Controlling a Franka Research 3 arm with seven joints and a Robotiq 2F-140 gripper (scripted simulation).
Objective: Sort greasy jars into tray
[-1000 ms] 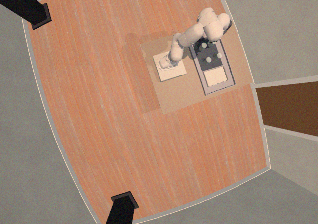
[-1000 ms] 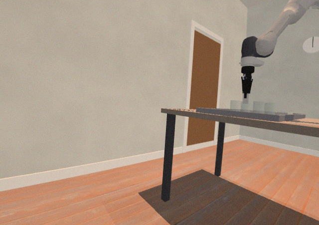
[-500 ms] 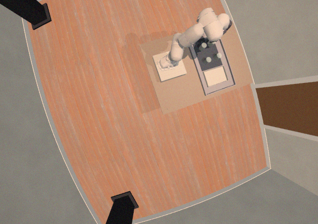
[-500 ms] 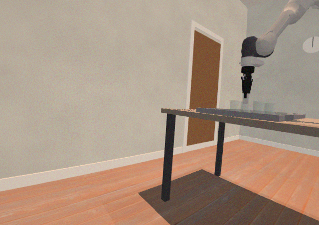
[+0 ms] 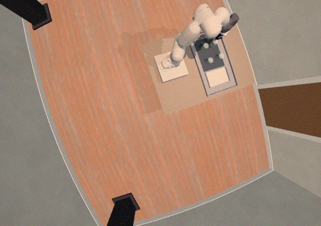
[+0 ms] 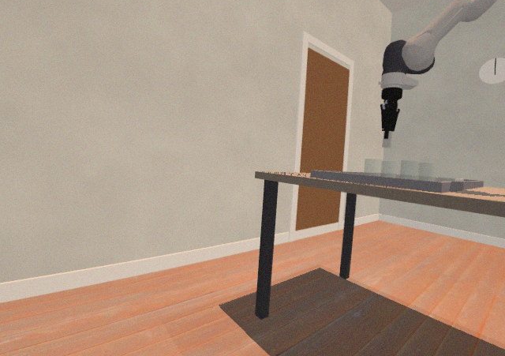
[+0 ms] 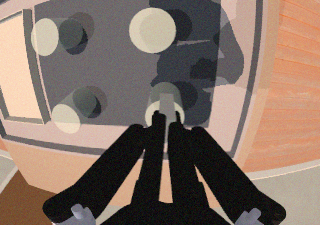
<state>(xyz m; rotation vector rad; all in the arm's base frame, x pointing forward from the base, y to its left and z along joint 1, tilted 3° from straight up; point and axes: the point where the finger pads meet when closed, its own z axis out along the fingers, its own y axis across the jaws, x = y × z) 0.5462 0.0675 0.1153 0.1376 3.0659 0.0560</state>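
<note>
Four pale, see-through jars stand apart and upright on the dark drying mat (image 5: pixel 214 50) (image 7: pixel 110 50). Two are at the end away from the tray: one jar (image 5: pixel 205 45) (image 7: pixel 152 30) in full view, and one jar (image 5: pixel 215 41) (image 7: pixel 165 90) partly behind my fingers in the wrist view. Nearer the tray are a jar (image 5: pixel 210 60) (image 7: pixel 45 37) and another jar (image 5: pixel 220 55) (image 7: pixel 66 118). The cream tray (image 5: pixel 217 77) (image 7: pixel 11 65) holds nothing. My gripper (image 6: pixel 387 140) (image 7: pixel 165 103) is shut, with nothing between its fingers, above the jar tops. Grease cannot be seen.
A raised grey rim (image 5: pixel 230 63) (image 6: pixel 367 178) runs around the mat and tray on the table (image 5: pixel 181 94). The tray's low wall (image 7: pixel 36 70) stands beside the mat's end. The arm's base plate (image 5: pixel 171 75) is across the table from the jars.
</note>
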